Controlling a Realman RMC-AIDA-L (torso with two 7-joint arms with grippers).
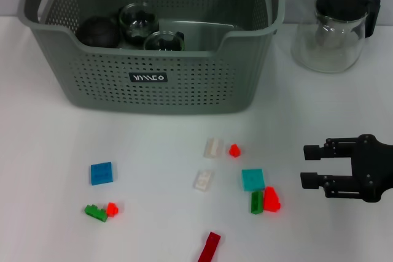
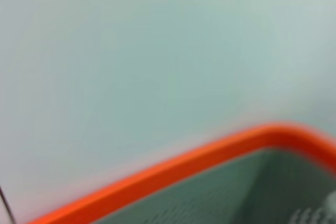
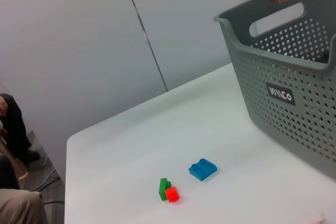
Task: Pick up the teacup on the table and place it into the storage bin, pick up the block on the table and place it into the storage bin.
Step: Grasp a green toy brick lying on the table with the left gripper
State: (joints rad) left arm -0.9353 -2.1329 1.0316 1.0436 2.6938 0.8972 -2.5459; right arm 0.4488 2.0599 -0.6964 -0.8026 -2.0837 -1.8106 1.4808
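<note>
While cups already sit inside the bin at the table's far edge, no teacup shows on the table, so the step in hand is judged to be a block pick. Right gripper hovers near the right edge, fingers parted with nothing between them, pointing toward the nearest cluster: teal block, green block and red block, the last two touching. White blocks lie toward the middle; the blue block lies well apart, toward the left edge. Left gripper is not visible; its wrist view shows only the bin's orange clip close by. For a clean pick, take the teal block first, though it sits right beside the other two; descend square over it, close across its flat sides, and avoid nudging the green-red pair.
</note>
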